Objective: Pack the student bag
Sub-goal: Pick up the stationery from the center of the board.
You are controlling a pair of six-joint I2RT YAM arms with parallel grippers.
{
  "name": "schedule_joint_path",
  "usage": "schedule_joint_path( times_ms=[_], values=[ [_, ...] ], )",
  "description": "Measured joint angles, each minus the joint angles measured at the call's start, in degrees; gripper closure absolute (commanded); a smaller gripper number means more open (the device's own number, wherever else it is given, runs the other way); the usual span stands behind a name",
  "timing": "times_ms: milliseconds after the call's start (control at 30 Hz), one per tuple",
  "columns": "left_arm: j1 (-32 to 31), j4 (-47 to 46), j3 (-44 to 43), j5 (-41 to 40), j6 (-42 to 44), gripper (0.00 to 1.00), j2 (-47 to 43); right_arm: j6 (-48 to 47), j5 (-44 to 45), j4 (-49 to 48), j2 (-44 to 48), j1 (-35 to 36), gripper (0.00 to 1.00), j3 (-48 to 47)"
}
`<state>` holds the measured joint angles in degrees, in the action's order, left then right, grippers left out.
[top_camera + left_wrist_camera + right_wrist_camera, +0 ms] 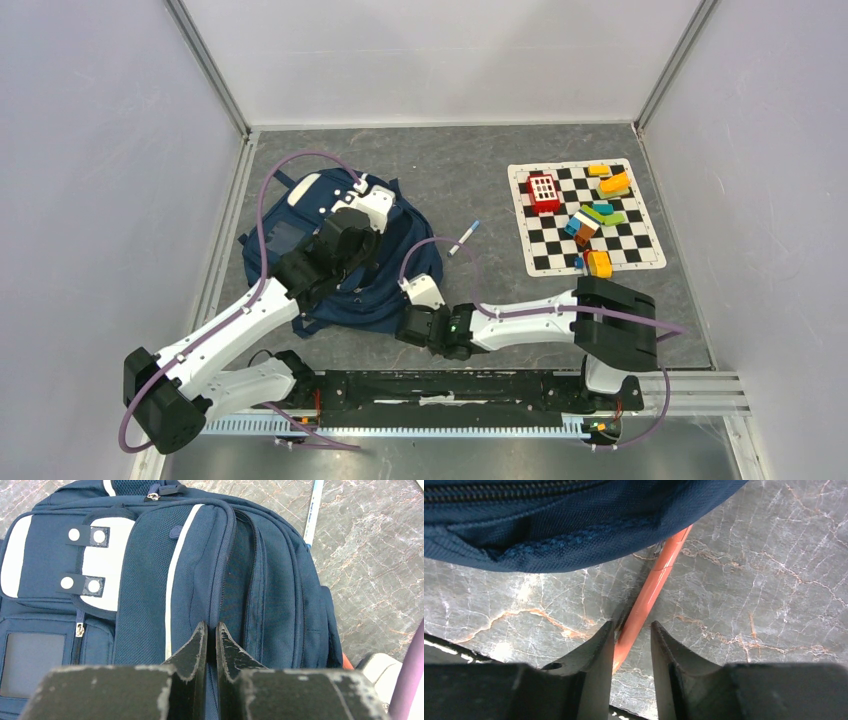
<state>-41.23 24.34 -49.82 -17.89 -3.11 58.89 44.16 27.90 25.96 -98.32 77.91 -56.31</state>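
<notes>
The navy student bag (400, 262) lies flat at the left middle of the table, its zipped compartments facing up (150, 580). My left gripper (362, 190) is on top of it, shut (211, 626) on a fabric ridge beside the zip. My right gripper (410, 328) is low at the bag's near right corner. Its fingers stand apart (632, 627) around an orange pen (649, 592) lying on the table. The pen touches the left finger, and its far end goes under the bag's edge (574, 530).
A blue-and-white pen (465, 238) lies on the table right of the bag (312, 510). A checkered mat (540, 262) at the right holds several coloured blocks, among them a red one (543, 190). Walls close three sides. The arms' rail (450, 385) runs along the near edge.
</notes>
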Motion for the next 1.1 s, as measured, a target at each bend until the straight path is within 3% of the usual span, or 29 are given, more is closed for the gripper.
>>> schedule_joint_path(
  times_ms=[333, 467, 733, 900, 1100],
  values=[
    [0.00, 0.00, 0.00, 0.00, 0.00, 0.94, 0.00, 3.04, -1.07, -3.39, 1.38, -0.04, 1.00, 2.64],
    [0.00, 0.00, 0.00, 0.00, 0.00, 0.94, 0.00, 4.87, -0.50, -3.45, 5.33, -0.07, 1.00, 6.82],
    [0.00, 0.00, 0.00, 0.00, 0.00, 0.94, 0.00, 5.92, 4.02, 8.61, 14.84, -0.11, 1.00, 10.14],
    [0.00, -0.02, 0.00, 0.00, 0.00, 0.94, 0.00, 4.31, 6.58, 13.99, 17.53, -0.20, 1.00, 4.26],
    [0.00, 0.00, 0.00, 0.00, 0.00, 0.94, -0.02, -0.85, 6.78, 12.76, 17.05, -2.78, 1.00, -5.38]
  ],
)
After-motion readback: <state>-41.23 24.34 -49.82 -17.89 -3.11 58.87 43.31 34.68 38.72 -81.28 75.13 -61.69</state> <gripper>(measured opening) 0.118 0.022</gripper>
